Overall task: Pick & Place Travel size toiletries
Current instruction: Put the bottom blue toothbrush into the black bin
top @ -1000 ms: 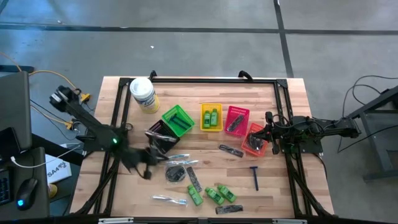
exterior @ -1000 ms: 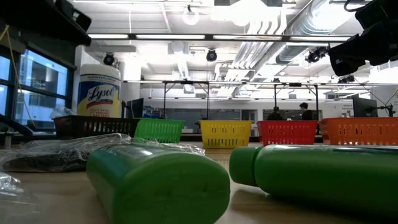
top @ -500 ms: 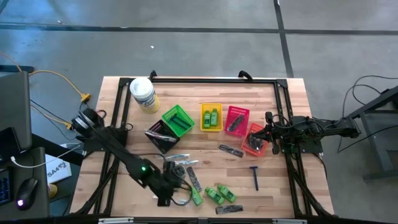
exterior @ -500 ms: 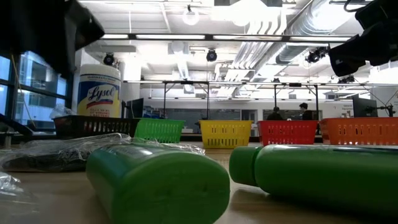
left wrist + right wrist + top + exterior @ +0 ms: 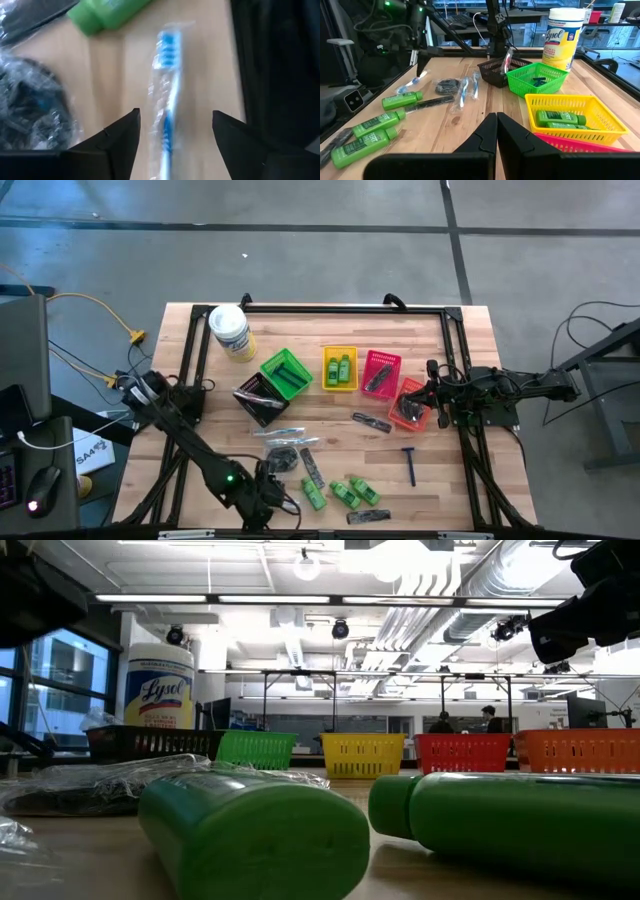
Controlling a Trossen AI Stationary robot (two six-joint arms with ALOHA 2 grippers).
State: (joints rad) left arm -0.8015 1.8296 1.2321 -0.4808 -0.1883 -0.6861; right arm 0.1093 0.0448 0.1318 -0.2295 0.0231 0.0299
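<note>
A clear-wrapped blue toothbrush [image 5: 165,100] lies flat on the wood near the table's front edge. My left gripper [image 5: 172,132] hovers open above it, one finger on each side, touching nothing. From across the table it shows as [image 5: 420,55]. Green mini bottles [image 5: 345,492], dark combs [image 5: 313,470], a round dark packet [image 5: 282,460] and a blue razor [image 5: 410,465] lie loose nearby. My right gripper [image 5: 496,125] is shut and holds nothing, beside the orange basket [image 5: 412,405] at the right.
A row of small baskets crosses the table's middle: black [image 5: 260,395], green [image 5: 286,373], yellow [image 5: 340,367] with green bottles inside, red [image 5: 380,372]. A white Lysol tub [image 5: 230,330] stands at the far left. A black frame [image 5: 455,360] edges the work area.
My left gripper has swung from beside the black basket toward the table's near edge and a little to the right, and now hangs over the wrapped toothbrush. The things on the table lie where they were.
</note>
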